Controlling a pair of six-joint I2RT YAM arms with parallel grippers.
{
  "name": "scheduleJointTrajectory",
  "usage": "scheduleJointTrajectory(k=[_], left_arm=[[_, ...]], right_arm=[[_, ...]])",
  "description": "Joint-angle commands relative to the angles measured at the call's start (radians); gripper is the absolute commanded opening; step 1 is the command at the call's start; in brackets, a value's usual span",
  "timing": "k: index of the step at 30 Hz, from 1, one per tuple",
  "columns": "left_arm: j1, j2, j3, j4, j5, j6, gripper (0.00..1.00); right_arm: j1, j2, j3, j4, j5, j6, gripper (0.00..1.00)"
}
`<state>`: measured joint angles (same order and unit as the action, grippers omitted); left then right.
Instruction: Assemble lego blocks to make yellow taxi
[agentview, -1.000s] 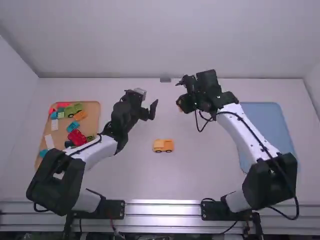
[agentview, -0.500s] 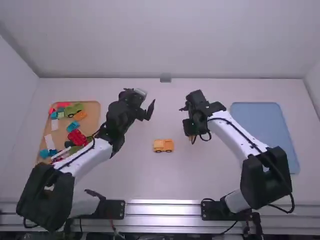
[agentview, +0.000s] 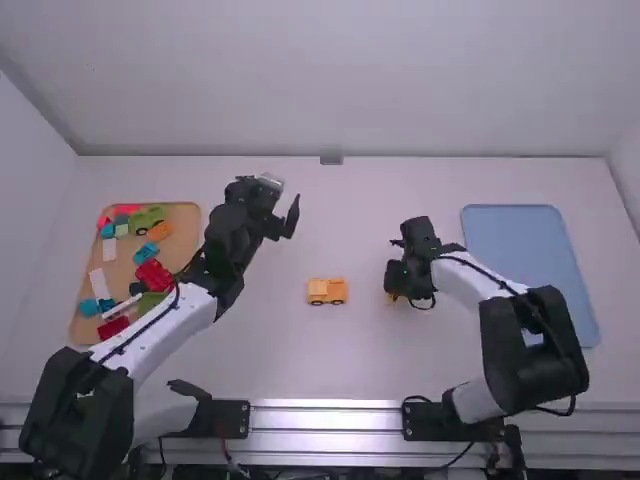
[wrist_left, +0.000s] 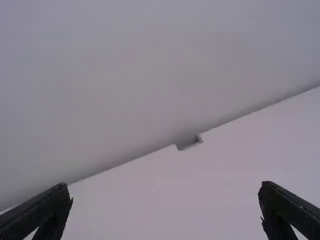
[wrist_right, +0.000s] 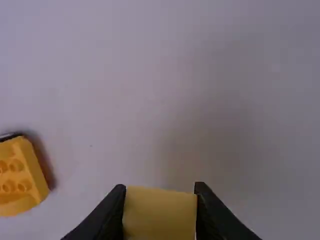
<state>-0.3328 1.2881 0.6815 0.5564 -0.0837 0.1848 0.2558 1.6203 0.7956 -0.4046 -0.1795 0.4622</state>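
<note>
Near the middle of the white counter, the yellow toy car base stands on its wheels, studs facing up. Over to its right, the right fingers are closed on opposite sides of a yellow block; the left fingers are spread wide with nothing between them. Both pieces should be light, stiff plastic, happy with a firm squeeze but likely slick if gripped off-centre. Best keep hold of the block by its flat sides, leaving its underside free for the studs. The base may roll when pressed, so steady it low along its sides.
</note>
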Motion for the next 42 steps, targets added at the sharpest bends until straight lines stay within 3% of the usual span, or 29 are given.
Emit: scheduleJointTrajectory(k=[1, 4, 8, 11, 14, 29, 35, 42], left_arm=[[0.0, -0.013, -0.006, 0.013, -0.011, 0.014, 0.99], [0.0, -0.013, -0.017, 0.032, -0.011, 0.014, 0.99], [0.0, -0.012, -0.019, 0.03, -0.011, 0.003, 0.99], [0.0, -0.012, -0.019, 0.026, -0.011, 0.007, 0.99], [0.0, -0.012, -0.019, 0.027, -0.011, 0.004, 0.99], [0.0, -0.011, -0.019, 0.014, -0.011, 0.003, 0.99], [0.0, -0.011, -0.019, 0.007, -0.011, -0.039, 0.99], [0.0, -0.011, -0.019, 0.001, -0.011, -0.039, 0.99]], right_arm=[[-0.008, 0.008, -0.02, 0.013, -0.036, 0.124, 0.33], [-0.002, 0.008, -0.024, 0.044, -0.033, 0.214, 0.27], [0.035, 0.008, -0.024, 0.113, -0.023, 0.425, 0.34], [0.063, 0.009, -0.024, 0.195, -0.036, 0.506, 0.13], [0.083, 0.009, -0.024, 0.241, -0.035, 0.56, 0.0], [0.084, 0.009, -0.023, 0.159, 0.04, 1.083, 0.0], [0.057, 0.009, -0.024, 0.056, 0.04, 1.32, 0.0], [0.058, 0.011, -0.025, 0.073, 0.053, 1.382, 0.0]])
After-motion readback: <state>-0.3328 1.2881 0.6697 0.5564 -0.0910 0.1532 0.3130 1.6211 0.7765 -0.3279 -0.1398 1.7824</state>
